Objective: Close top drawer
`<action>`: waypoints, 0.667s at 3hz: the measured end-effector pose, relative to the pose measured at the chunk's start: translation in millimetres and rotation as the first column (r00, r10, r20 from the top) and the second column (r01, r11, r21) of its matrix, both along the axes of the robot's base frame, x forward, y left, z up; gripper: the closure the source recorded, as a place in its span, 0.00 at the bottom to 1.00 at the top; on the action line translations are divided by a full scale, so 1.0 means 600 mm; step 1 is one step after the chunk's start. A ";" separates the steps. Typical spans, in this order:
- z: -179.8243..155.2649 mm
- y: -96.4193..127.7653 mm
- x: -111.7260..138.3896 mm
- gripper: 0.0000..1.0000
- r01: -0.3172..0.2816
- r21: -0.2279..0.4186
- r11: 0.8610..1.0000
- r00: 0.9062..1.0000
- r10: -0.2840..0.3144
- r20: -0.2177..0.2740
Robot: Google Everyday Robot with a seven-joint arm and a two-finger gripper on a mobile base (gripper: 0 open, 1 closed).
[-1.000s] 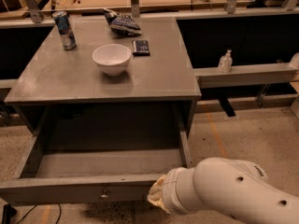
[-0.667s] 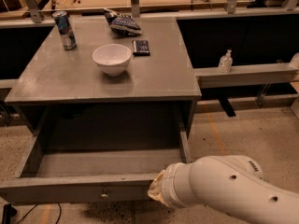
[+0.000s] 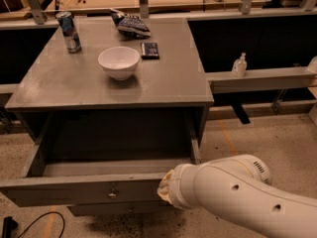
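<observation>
The top drawer [image 3: 74, 191] of the grey cabinet stands pulled far out, and its inside looks empty. Its plain front carries a small round metal knob [image 3: 112, 194] at the centre. My gripper [image 3: 164, 190] is at the right part of the drawer front, at the end of the white arm [image 3: 237, 197] that comes in from the lower right. The gripper's tan fingers are in plain view, pressed against the front.
On the cabinet top [image 3: 163, 86] stand a white bowl [image 3: 119, 62], a drink can [image 3: 68, 31], a snack bag [image 3: 130, 26] and a small dark pack [image 3: 149, 50]. A lower drawer [image 3: 131, 209] shows under the open one. A low shelf with a bottle [image 3: 239, 65] runs to the right. A black cable [image 3: 34, 224] lies on the floor.
The arm has moved forward and a little to the left against the drawer front. The drawer front has slid a short way in toward the cabinet.
</observation>
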State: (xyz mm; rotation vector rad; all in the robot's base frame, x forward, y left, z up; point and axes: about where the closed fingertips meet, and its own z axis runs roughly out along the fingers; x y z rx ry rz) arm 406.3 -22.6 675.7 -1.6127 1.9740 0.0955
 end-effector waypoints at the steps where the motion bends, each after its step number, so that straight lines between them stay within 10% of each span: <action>1: 0.012 -0.002 0.034 1.00 0.006 -0.034 0.999 0.998 -0.004 0.067; 2: 0.013 -0.005 0.046 1.00 0.003 -0.062 0.998 0.996 0.002 0.091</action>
